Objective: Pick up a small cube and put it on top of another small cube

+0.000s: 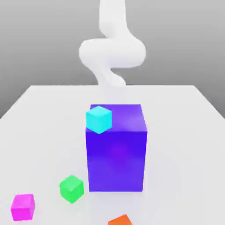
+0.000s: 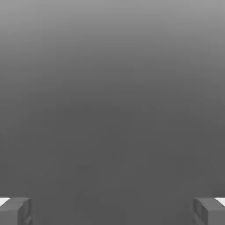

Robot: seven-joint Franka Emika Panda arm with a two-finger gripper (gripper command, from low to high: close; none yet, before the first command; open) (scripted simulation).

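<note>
Magenta cube (image 1: 23,207) sits beside the green cube (image 1: 71,189) on the bench (image 1: 176,154); I hold my gripper (image 2: 112,212) spread wide, grasping 0 cubes.

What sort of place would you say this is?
Probably a simulated robot workspace: a smooth white arm beyond a plain pale table, with flat-coloured blocks such as the big blue block and the green cube.
</note>
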